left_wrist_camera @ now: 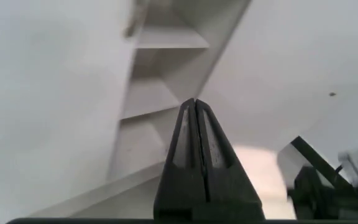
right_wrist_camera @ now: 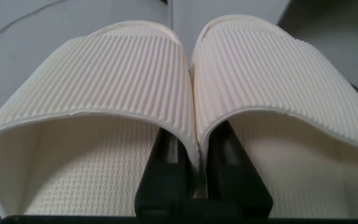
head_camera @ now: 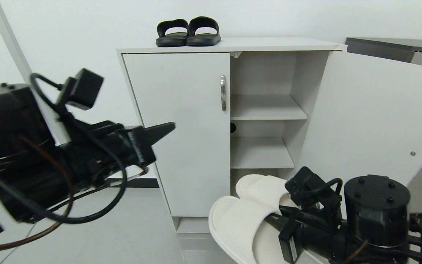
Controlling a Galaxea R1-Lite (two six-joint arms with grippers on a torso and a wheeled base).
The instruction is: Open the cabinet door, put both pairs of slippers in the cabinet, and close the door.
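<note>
The white cabinet (head_camera: 181,146) stands with its right door (head_camera: 372,121) swung open, showing two bare shelves (head_camera: 266,106); its left door is shut. A pair of black slippers (head_camera: 188,32) rests on the cabinet top. My right gripper (head_camera: 275,216) is shut on the pair of white slippers (head_camera: 247,216), pinching their inner edges (right_wrist_camera: 191,130) together, low in front of the open compartment. My left gripper (head_camera: 167,129) is shut with nothing in it, held in front of the shut left door; its fingers (left_wrist_camera: 194,143) point toward the shelves (left_wrist_camera: 148,99).
A silver handle (head_camera: 223,93) runs down the left door's edge. A grey cabinet (head_camera: 398,49) stands behind the open door at the right. Grey floor (head_camera: 123,234) lies before the cabinet.
</note>
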